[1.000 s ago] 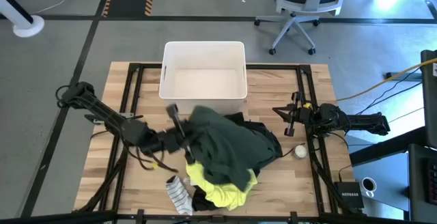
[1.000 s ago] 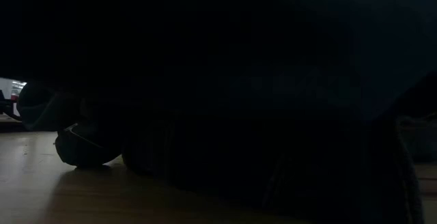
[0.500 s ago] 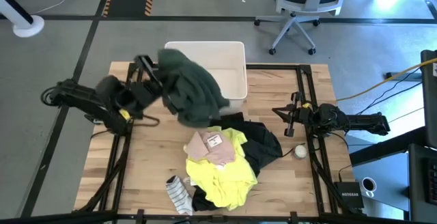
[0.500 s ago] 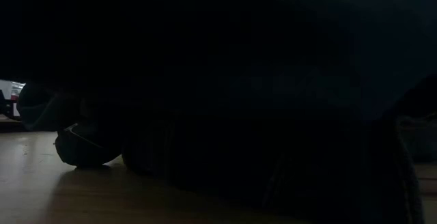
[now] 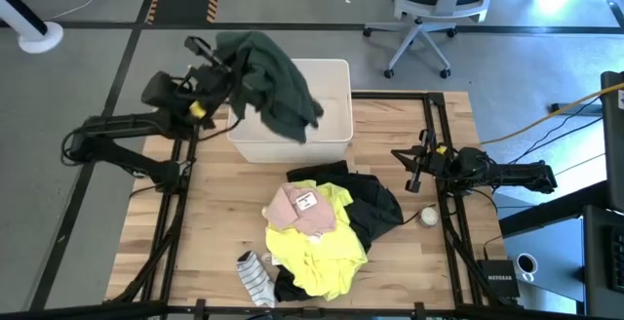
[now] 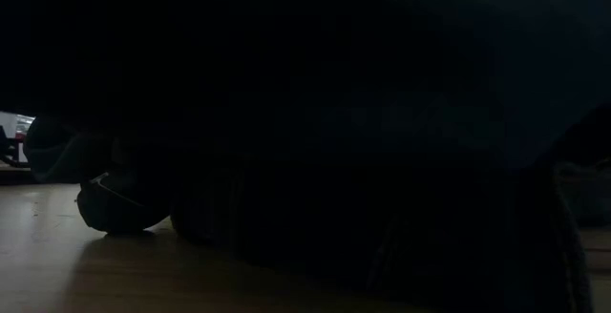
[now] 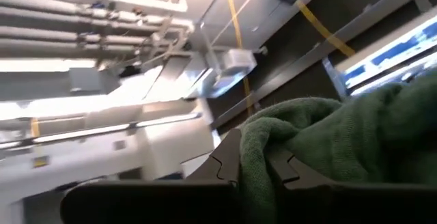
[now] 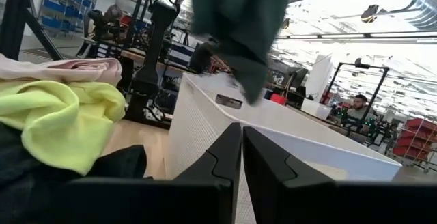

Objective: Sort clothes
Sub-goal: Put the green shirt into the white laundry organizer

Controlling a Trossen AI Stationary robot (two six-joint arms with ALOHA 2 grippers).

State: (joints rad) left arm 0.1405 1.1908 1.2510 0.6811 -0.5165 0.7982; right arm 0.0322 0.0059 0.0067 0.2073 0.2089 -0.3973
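My left end effector [image 5: 216, 63] clamps the dark green garment [image 5: 271, 81], hoisting it above the white bin [image 5: 336, 135] so it drops inside.

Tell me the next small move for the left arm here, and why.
Probably carry the dark green garment a little further over the white bin, then open the left hand. The hand is shut on the garment and holds it raised at the bin's left rim, with the cloth hanging partly outside, so letting go now might drape it over the edge.
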